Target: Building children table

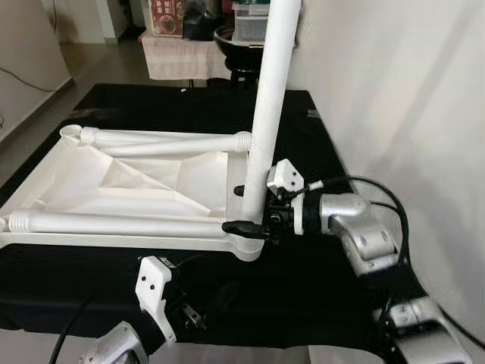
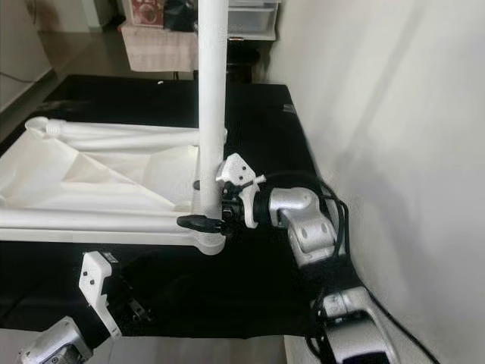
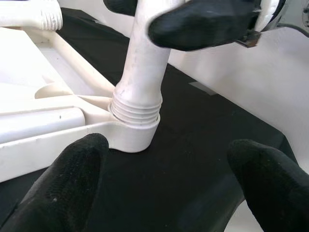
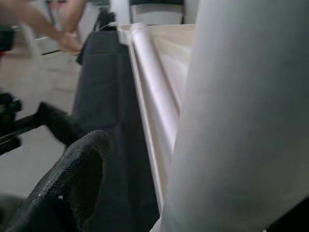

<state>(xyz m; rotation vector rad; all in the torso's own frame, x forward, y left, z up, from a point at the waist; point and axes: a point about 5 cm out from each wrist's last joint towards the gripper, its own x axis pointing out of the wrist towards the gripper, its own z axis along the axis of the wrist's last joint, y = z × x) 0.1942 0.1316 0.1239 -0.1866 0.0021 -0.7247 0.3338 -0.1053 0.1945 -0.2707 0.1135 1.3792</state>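
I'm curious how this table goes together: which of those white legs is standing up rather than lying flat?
The upright leg at the tabletop's near right corner, between the right gripper's open fingers. The other legs lie flat across the tabletop.

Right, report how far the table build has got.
Done: the white tabletop lies upside down on the black surface. In hand: one leg stands upright in the near corner socket, low down between the right gripper's open fingers. Left: the loose legs lying on the tabletop still need mounting; the left gripper waits open nearby.

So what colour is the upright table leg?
White upright table leg, clearest in the left eye view.
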